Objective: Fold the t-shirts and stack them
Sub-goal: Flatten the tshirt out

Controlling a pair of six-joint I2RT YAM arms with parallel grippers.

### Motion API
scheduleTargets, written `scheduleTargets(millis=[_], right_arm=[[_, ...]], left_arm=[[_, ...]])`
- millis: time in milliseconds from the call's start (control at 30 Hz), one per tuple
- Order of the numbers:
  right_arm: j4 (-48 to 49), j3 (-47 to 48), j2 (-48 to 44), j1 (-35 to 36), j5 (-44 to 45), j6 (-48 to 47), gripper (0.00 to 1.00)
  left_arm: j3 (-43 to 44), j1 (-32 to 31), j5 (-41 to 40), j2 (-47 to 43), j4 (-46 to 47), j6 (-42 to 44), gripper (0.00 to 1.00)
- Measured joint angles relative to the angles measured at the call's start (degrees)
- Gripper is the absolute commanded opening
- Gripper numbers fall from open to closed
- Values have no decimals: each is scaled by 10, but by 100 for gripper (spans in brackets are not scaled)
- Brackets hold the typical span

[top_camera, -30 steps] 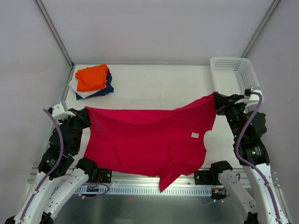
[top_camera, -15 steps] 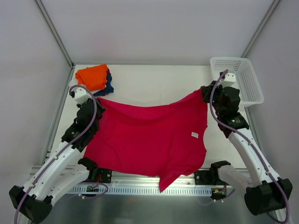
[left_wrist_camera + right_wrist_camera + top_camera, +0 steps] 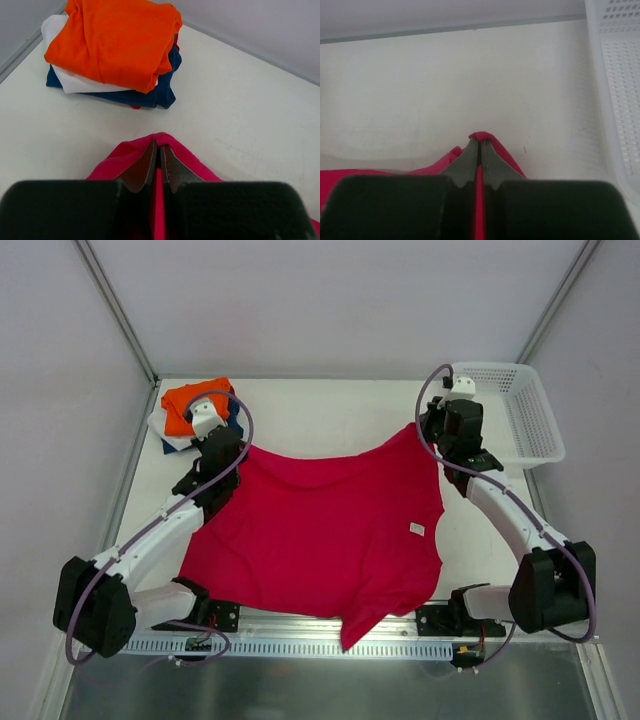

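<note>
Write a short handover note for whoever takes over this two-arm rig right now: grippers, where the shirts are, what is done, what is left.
Left gripper: shut on a far corner of the crimson-red cloth t-shirt.
Right gripper: shut on its other far corner.
Shirt spread unfolded on the white table.
Done: folded orange, white and navy-blue t-shirts stacked far left.
Left: fold the red shirt, add it to the stack.
White plastic mesh basket sits far right.

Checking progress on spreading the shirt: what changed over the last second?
The left end effector and right end effector moved farther out from the robot, pulling the red t-shirt's top edge with them. Both stayed shut on it. The folded stack and basket did not move.
</note>
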Motion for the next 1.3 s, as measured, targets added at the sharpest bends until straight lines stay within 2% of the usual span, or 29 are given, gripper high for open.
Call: scheduleTargets(millis=[333,667,1300], right_arm=[[28,69,116,0,18,-17,0],[32,144,212,0,28,-31,0],[14,337,403,-1,23,-47,0]], left_arm=[[64,45,10,130,51,11,0],[118,71,37,223,69,13,0],[137,82,48,281,77,6,0]])
